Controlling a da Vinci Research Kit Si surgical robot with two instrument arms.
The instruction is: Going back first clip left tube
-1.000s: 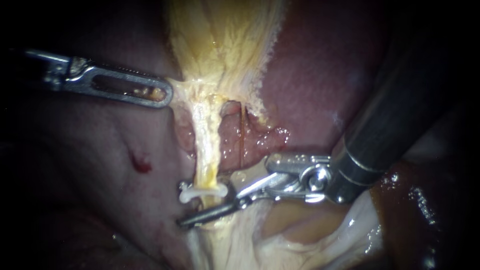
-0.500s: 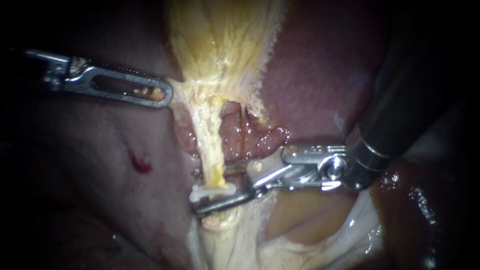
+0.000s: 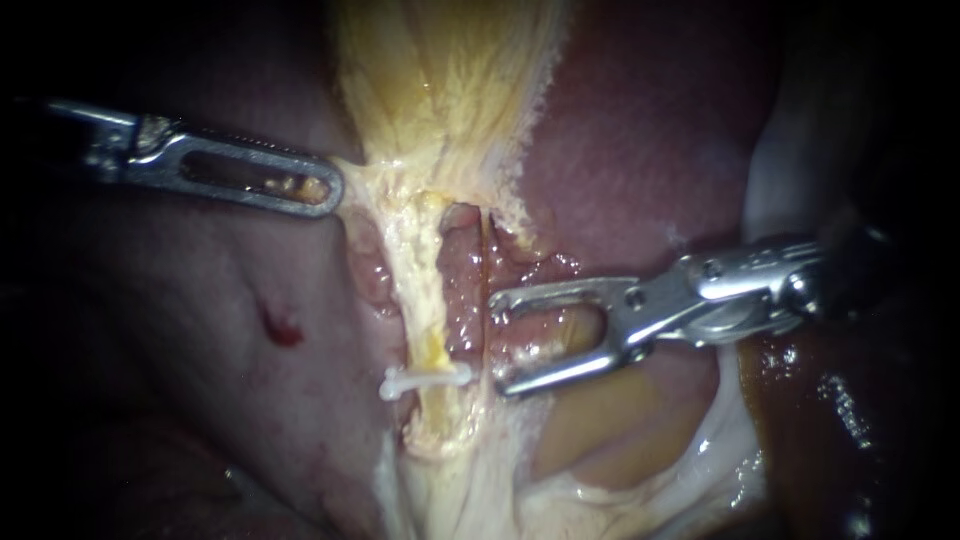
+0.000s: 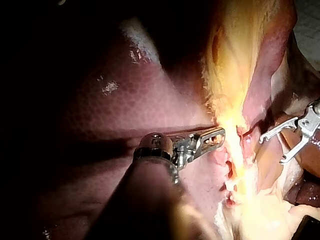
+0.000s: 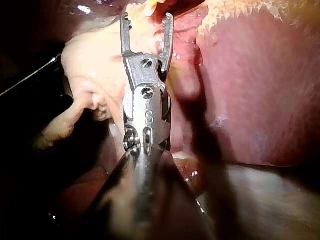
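A white clip (image 3: 425, 378) sits across the pale yellow left tube (image 3: 418, 290), low on it. My right instrument (image 3: 500, 342) stands just right of the tube, clear of the clip, its forked jaws open and empty. A thinner right tube (image 3: 485, 265) runs beside the left one. My left instrument (image 3: 332, 190) is shut on tissue at the gallbladder's (image 3: 440, 90) narrow lower end and holds it toward the left. In the left wrist view my left instrument (image 4: 220, 134) grips that pale tissue, with the open right instrument (image 4: 272, 150) beyond. The right wrist view shows my right instrument (image 5: 147, 19) open.
Dark red liver (image 3: 640, 140) lies to the right of the gallbladder, and more liver (image 3: 200, 320) with a small blood spot (image 3: 283, 330) lies at the left. Pale glistening tissue (image 3: 600, 480) spreads below the tubes.
My right instrument has drawn back to the right off the left tube, leaving the white clip shut on it. Its jaws now stand open and empty. The left instrument has held still.
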